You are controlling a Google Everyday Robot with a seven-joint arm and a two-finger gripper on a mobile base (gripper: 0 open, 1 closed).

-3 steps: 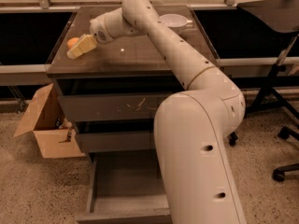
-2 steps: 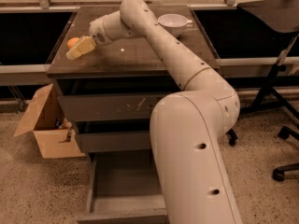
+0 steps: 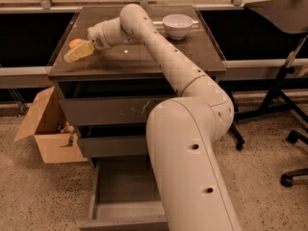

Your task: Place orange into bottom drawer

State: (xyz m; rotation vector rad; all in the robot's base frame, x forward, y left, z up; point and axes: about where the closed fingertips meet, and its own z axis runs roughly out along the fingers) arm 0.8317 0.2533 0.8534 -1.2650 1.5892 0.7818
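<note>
The orange [image 3: 73, 43] lies on the cabinet top [image 3: 144, 57] near its left edge. My gripper [image 3: 78, 52] reaches across the top from the right and sits right at the orange, covering its near side. I cannot tell whether it touches the fruit. The bottom drawer [image 3: 126, 196] is pulled open below, and its visible part is empty. My arm hides its right part.
A white bowl [image 3: 177, 25] stands at the back right of the cabinet top. The upper two drawers [image 3: 110, 110] are closed. An open cardboard box [image 3: 44, 129] sits on the floor at the left. Office chair bases [image 3: 293, 143] stand at the right.
The gripper stays by the orange. The arm's middle has shifted left in view, so the white bowl now shows fully.
</note>
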